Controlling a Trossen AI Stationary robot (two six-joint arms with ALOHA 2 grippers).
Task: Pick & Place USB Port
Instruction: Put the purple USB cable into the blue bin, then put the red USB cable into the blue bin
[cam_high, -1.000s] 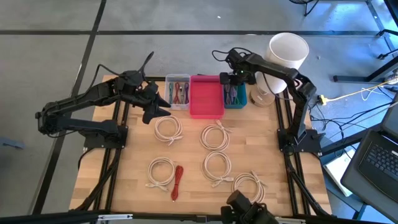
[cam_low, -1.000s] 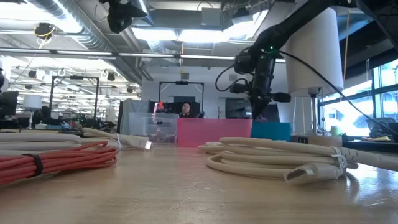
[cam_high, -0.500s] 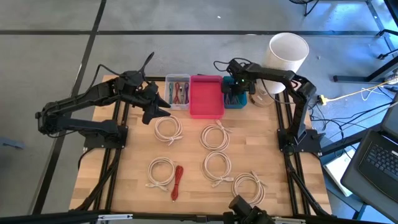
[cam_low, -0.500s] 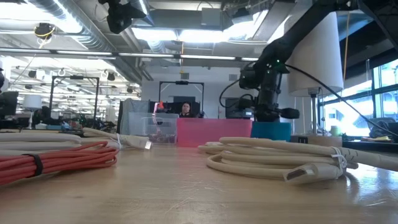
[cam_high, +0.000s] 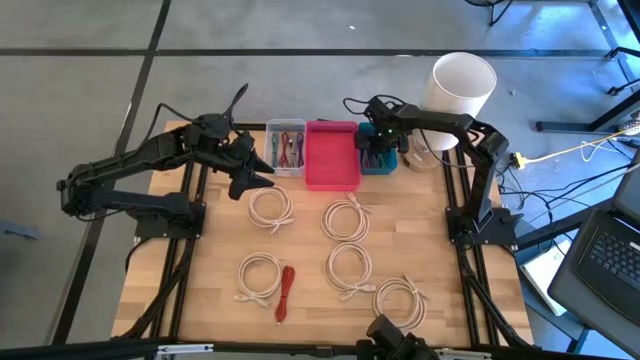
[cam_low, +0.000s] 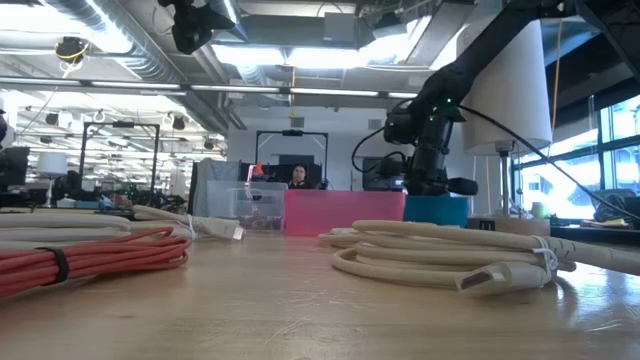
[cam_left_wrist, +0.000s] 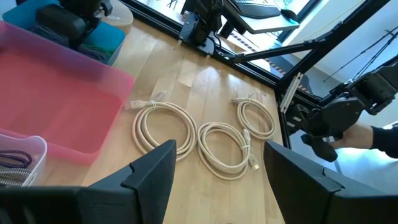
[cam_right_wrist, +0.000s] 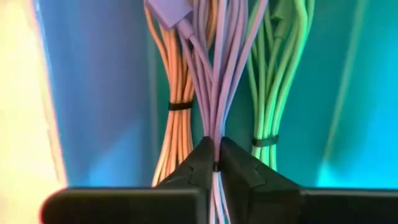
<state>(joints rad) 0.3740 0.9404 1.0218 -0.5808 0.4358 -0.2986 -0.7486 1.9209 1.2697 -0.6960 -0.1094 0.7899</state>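
Right gripper (cam_high: 374, 157) down in blue bin (cam_high: 388, 160), pinching purple cable bundle (cam_right_wrist: 214, 93).
Fingers (cam_right_wrist: 239, 174) nearly closed around the purple bundle, which lies between orange bundle (cam_right_wrist: 177, 93) and green bundle (cam_right_wrist: 273, 81). Left gripper (cam_high: 262, 172) wide apart, holding nothing, hovering near clear bin (cam_high: 286, 147), beside pink bin (cam_high: 330, 156).

Five white cable coils (cam_high: 270, 208), one red cable (cam_high: 286, 293), three bins (cam_high: 331, 155).

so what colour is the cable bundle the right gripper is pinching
Purple cable bundle, clearest in the right wrist view.
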